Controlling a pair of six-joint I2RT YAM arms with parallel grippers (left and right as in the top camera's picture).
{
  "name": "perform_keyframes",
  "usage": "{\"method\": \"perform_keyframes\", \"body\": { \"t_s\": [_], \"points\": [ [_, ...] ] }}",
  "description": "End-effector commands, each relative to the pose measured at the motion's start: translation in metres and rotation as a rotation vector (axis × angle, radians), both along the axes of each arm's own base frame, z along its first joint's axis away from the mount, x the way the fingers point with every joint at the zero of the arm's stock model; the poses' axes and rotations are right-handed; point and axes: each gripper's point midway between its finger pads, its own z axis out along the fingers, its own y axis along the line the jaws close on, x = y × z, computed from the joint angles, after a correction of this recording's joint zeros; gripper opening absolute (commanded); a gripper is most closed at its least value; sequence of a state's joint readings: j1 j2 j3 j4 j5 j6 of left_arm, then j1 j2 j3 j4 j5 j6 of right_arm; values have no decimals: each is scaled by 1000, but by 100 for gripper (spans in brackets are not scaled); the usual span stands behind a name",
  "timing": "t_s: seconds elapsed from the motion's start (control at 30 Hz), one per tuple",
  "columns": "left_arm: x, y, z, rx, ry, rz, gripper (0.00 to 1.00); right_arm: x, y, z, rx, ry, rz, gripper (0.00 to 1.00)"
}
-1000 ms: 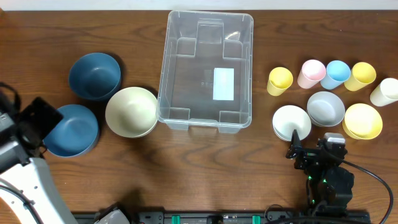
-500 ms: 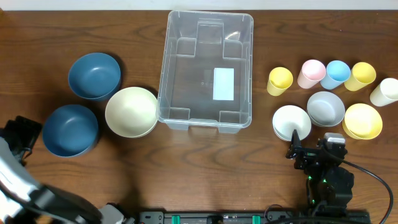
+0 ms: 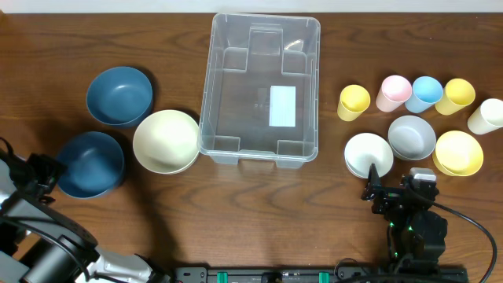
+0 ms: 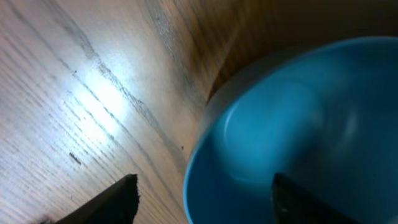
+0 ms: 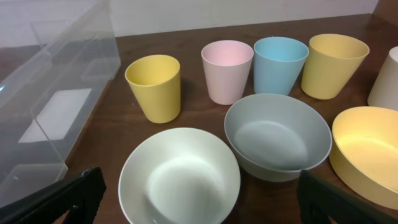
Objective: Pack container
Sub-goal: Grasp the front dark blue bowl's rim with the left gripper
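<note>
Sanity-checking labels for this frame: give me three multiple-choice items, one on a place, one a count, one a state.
1. Where is the cream bowl relative to the container? A) inside it B) left of it C) right of it
2. How many cups stand right of the container? A) three B) five C) seven
3. What is the container's state? A) empty B) packed full C) lidded

Answers:
1 B: the bowl sits beside the container's left wall in the overhead view.
2 B: yellow cup, pink cup, blue cup, second yellow cup, white cup.
3 A: its bare base and white label show, with no lid.
</note>
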State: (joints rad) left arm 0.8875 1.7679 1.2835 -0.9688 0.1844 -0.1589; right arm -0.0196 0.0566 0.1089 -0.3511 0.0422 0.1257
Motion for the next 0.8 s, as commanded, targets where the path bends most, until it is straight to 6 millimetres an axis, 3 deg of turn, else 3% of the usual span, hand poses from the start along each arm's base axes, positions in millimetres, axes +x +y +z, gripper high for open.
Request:
{"method": "perform_keyframes", "body": {
  "t_s": [0.0,0.3,0.37,0.47,0.77],
  "points": [
    [-7,-9,-20,-49,32,-15,60,0,-3,0,9,-4,-19,99],
    [-7,-9,-27,-48,32,-15,29,0,-3,0,9,-3,-19,99],
    [-8,-10,-27,-48,32,-23,15,0,-3,0,9,-3,-19,98],
    [-9,-12,-27,-56,39,-25,6,0,-3,0,9,-3,-19,99],
    [-18,-16,-14,-49,62,-4,6,0,-3,0,9,-3,-19,99]
  ]
}}
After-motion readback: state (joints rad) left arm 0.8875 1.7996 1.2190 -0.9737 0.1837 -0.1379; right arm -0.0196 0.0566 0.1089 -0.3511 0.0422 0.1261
